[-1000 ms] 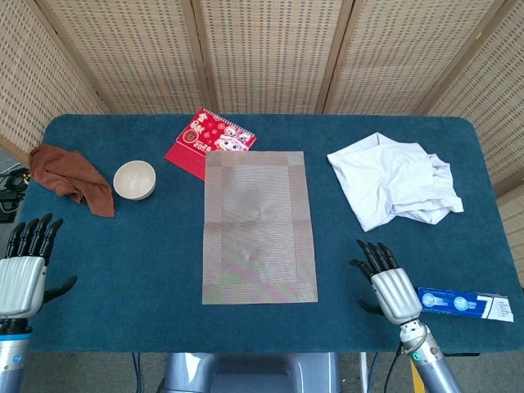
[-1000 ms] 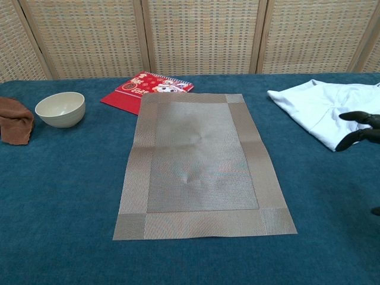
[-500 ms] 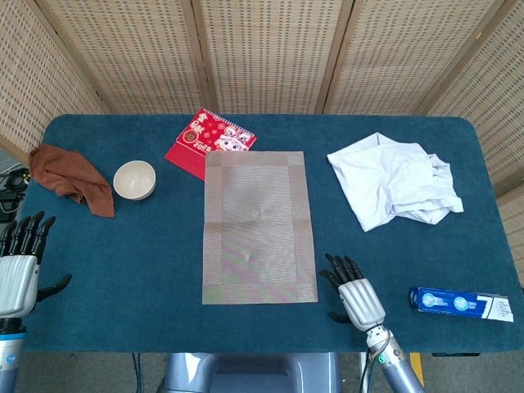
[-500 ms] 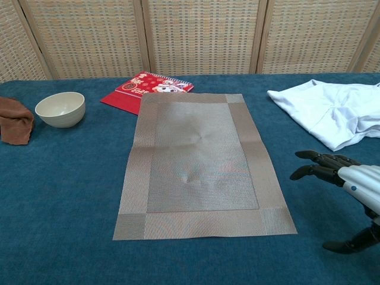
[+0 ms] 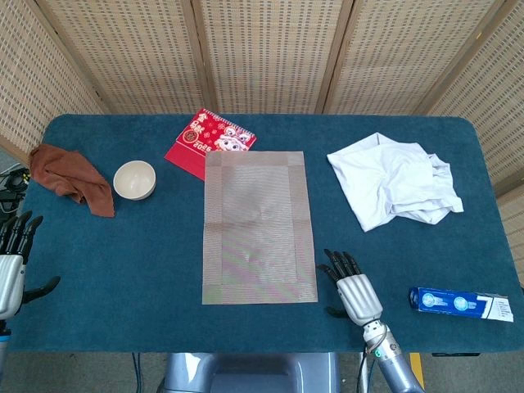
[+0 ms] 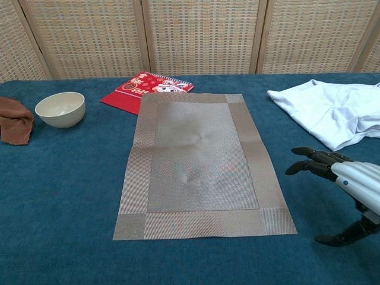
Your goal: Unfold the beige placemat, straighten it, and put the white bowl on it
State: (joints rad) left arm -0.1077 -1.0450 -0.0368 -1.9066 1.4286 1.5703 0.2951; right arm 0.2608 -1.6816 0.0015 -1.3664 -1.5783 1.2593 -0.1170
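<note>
The beige placemat (image 5: 259, 226) (image 6: 200, 162) lies unfolded and flat in the middle of the blue table, its long side running away from me. The white bowl (image 5: 134, 179) (image 6: 60, 109) stands upright on the table to the left of the mat, apart from it. My right hand (image 5: 352, 288) (image 6: 344, 179) hovers just right of the mat's near right corner, fingers spread, holding nothing. My left hand (image 5: 11, 264) is at the table's near left edge, fingers apart and empty; the chest view does not show it.
A red booklet (image 5: 208, 141) (image 6: 147, 89) lies behind the mat, its corner under the mat's far edge. A brown cloth (image 5: 70, 177) (image 6: 14, 120) sits left of the bowl. A crumpled white garment (image 5: 396, 182) (image 6: 330, 112) lies at the right. A blue box (image 5: 460, 303) rests near the front right edge.
My right hand has moved left along the table's front to the mat's near right corner. My left hand has barely moved. Mat and bowl have not moved.
</note>
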